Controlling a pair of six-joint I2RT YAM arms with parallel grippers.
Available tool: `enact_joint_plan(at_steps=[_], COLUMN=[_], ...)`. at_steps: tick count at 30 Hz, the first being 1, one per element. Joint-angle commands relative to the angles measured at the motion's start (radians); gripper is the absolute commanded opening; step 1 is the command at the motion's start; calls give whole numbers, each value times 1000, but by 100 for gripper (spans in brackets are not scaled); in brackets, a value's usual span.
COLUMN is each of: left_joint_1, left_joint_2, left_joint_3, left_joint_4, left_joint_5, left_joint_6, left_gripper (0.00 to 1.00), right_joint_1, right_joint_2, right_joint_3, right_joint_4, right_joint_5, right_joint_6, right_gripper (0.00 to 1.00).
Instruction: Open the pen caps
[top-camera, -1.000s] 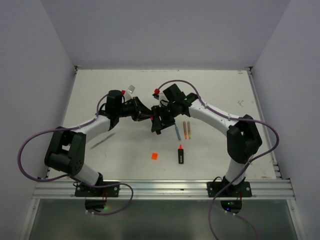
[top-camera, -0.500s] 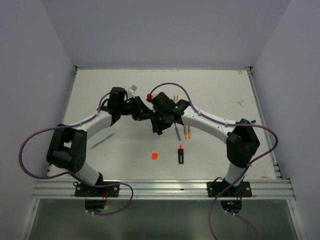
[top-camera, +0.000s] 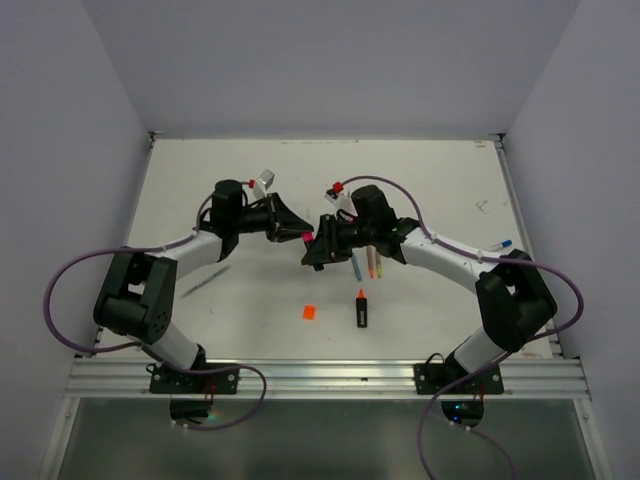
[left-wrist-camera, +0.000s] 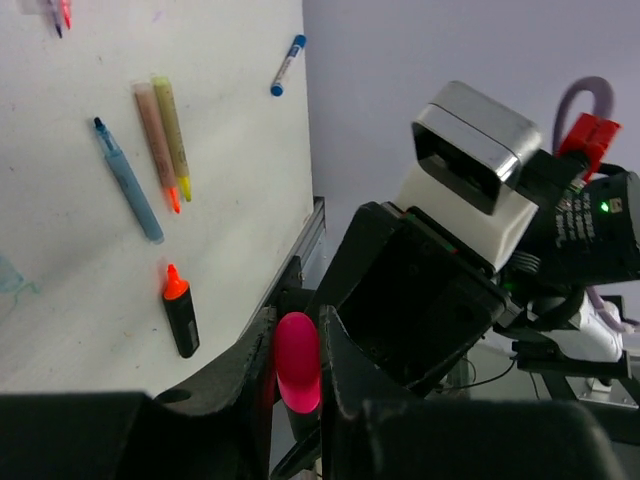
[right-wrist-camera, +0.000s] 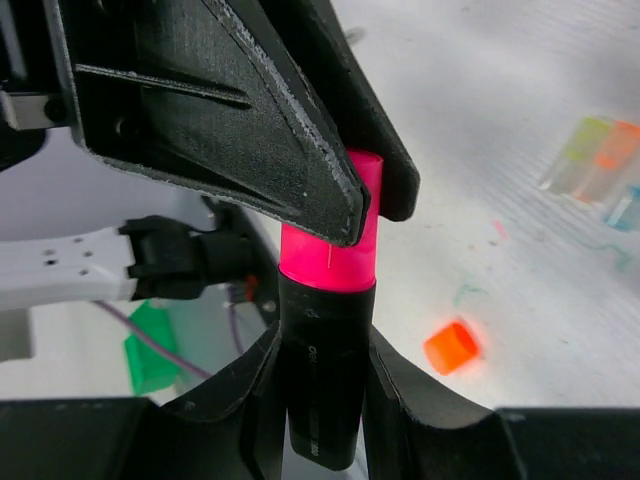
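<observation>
Jaws of the left gripper (left-wrist-camera: 297, 345) stand narrow, pinched on the pink highlighter cap (right-wrist-camera: 332, 245), which hangs in the air between the two arms, above the table (top-camera: 430, 180). Just right of it, the right gripper (right-wrist-camera: 322, 410) is clamped on the black highlighter body (right-wrist-camera: 322, 335). The cap looks like light, stiff, glossy plastic, probably a friction fit. A square hold near the seam and a straight pull along the barrel should free it, though smooth sides may slip. An orange cap (top-camera: 309, 311) lies loose below.

A black highlighter body (top-camera: 361, 313) lies near-right of centre on the worktop (top-camera: 440, 180); just beyond it, a blue barrel (left-wrist-camera: 127, 185), orange barrel (left-wrist-camera: 155, 140) and yellow barrel (left-wrist-camera: 170, 130) lie side by side.
</observation>
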Motion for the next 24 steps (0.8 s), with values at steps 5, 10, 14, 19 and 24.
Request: enact_joint_plan(at_steps=[5, 10, 14, 19, 24], left_joint_1=[107, 124, 124, 125, 141], left_joint_2=[-7, 14, 13, 16, 21], left_joint_3=[1, 79, 54, 48, 74], left_joint_4=[257, 28, 19, 15, -9], left_joint_5=[-54, -83, -79, -83, -103], left_joint_6=[-83, 22, 31, 35, 47], left_gripper=[0, 0, 0, 0, 0], right_joint_1=[26, 32, 54, 94, 115], right_joint_2=[-22, -22, -46, -27, -59], right_joint_3=[-75, 101, 192, 215, 178], right_joint_4=[200, -402, -552, -564, -564], right_joint_5=[-454, -181, 294, 307, 244], right_joint_6=[149, -227, -301, -366, -363], right_gripper=[0, 0, 0, 0, 0])
